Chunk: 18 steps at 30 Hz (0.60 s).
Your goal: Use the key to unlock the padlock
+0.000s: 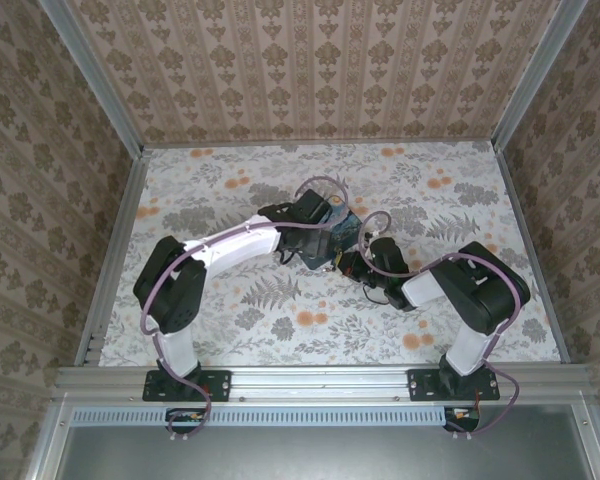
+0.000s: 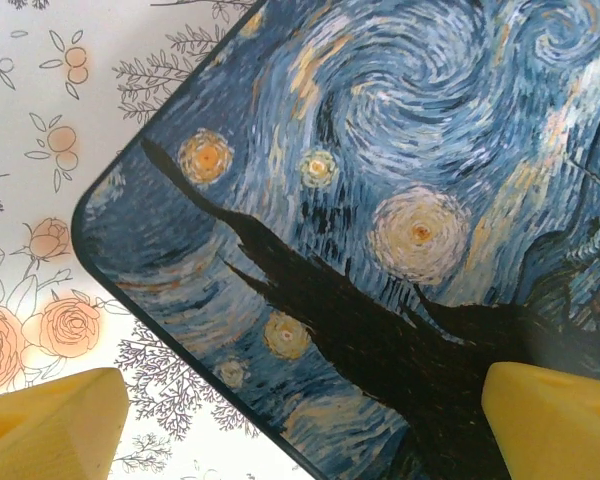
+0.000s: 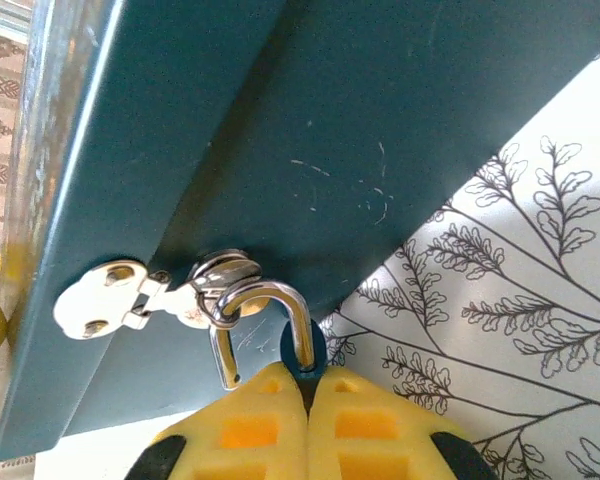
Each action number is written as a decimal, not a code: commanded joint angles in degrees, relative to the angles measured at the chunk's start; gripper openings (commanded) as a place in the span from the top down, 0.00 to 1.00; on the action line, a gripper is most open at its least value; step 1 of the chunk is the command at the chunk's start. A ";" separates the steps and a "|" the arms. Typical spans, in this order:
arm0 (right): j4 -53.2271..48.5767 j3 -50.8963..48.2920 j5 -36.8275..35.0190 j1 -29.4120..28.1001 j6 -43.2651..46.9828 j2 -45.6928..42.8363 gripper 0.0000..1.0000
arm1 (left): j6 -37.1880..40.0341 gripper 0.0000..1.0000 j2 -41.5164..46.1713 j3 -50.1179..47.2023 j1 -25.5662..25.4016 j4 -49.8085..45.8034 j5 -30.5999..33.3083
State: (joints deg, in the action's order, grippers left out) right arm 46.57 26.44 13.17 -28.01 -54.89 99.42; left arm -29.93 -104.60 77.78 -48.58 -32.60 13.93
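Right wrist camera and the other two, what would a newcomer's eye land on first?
The swirly starry-night print on the dark-blue box lid stands out under the left hand, whose yellow fingers sit wide apart. On the box's plain teal side, a silver metal hasp carries the thin shackle of the small blue padlock, its body pinched in the shut right hand.

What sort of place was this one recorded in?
Probably a staged robot test booth, not a real room: wallpaper-print panels in an aluminium frame enclose a floral-print tabletop, and the left arm and right arm are bolted to a metal rail at its near edge.
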 commanded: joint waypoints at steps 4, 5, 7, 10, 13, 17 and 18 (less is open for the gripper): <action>0.24 -2.30 -3.38 0.48 -5.29 -1.57 1.00 | 0.75 0.04 -2.43 -1.05 -0.90 -2.43 2.70; 0.73 -2.52 -3.62 0.58 -5.67 -1.65 1.00 | 0.75 0.04 -2.67 -1.16 -0.96 -2.46 2.73; 2.13 -3.27 -4.38 0.91 -6.82 -1.98 1.00 | 0.81 0.05 -3.18 -1.18 -1.17 -2.55 2.83; 3.22 -3.71 -5.23 1.58 -7.65 -2.62 1.00 | 0.87 0.05 -3.77 -1.74 -1.41 -2.57 2.91; 3.44 -3.17 -5.05 2.32 -7.92 -2.89 1.00 | 0.91 0.05 -4.39 -2.19 -1.44 -2.35 2.85; 4.11 -1.89 -5.29 2.87 -8.94 -2.18 1.00 | 0.71 0.05 -5.06 -2.62 -1.76 -2.11 2.51; 4.74 -1.74 -5.64 3.03 -9.86 -1.67 1.00 | 0.75 0.06 -5.24 -2.72 -1.77 -2.06 2.35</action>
State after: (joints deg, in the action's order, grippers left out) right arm 49.98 23.79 10.72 -25.93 -62.26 97.56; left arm -29.98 -106.04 77.76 -49.98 -29.12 15.49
